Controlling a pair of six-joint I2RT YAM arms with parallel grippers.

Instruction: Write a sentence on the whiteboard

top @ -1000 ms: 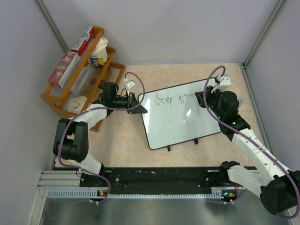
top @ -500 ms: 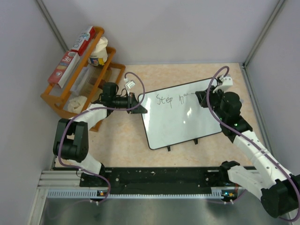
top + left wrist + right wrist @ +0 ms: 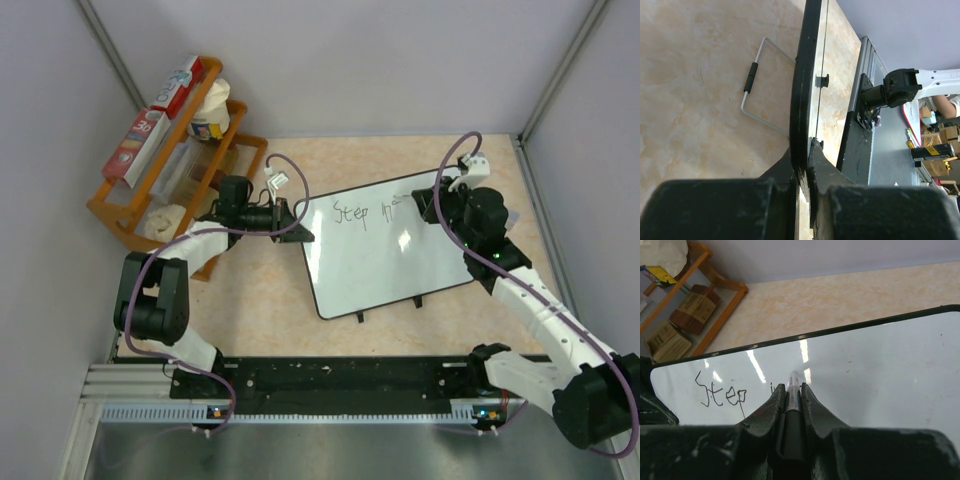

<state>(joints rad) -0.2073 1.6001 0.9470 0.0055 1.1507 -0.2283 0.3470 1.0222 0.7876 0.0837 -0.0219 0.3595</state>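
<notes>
At the far left of the beige marbled counter (image 3: 260,300), an orange wooden rack (image 3: 130,215) is standing against the wall, carrying boxes and packets on its shelves. Just right of it, the left end effector (image 3: 293,222) is reaching rightward and pinching the left rim of the glossy white rectangular whiteboard with a thin black rim (image 3: 370,260). In the left wrist view its two black fingers are closing tightly on that rim (image 3: 805,160), with the board's edge (image 3: 805,75) running straight away from them. A thin wire loop with a black sleeve (image 3: 751,77) is showing on the counter just beside that edge.

The whiteboard is standing propped up in the middle of the counter, turned at a slant, with its left end nearer the rack and its two small black clips (image 3: 360,316) sitting on the near edge. The handwritten dark marker sentence (image 3: 365,212) is sitting along the far part of the board. "Step" is reading clearly (image 3: 722,394), followed by a few strokes of a next word partly hidden behind the fingers.

At the board's far right corner, the right end effector (image 3: 437,205) is pointing at the surface. Its fingers are squeezing nearly together around a slim dark marker (image 3: 791,405), whose pale tip is touching the white surface just right of the writing (image 3: 792,390).
</notes>
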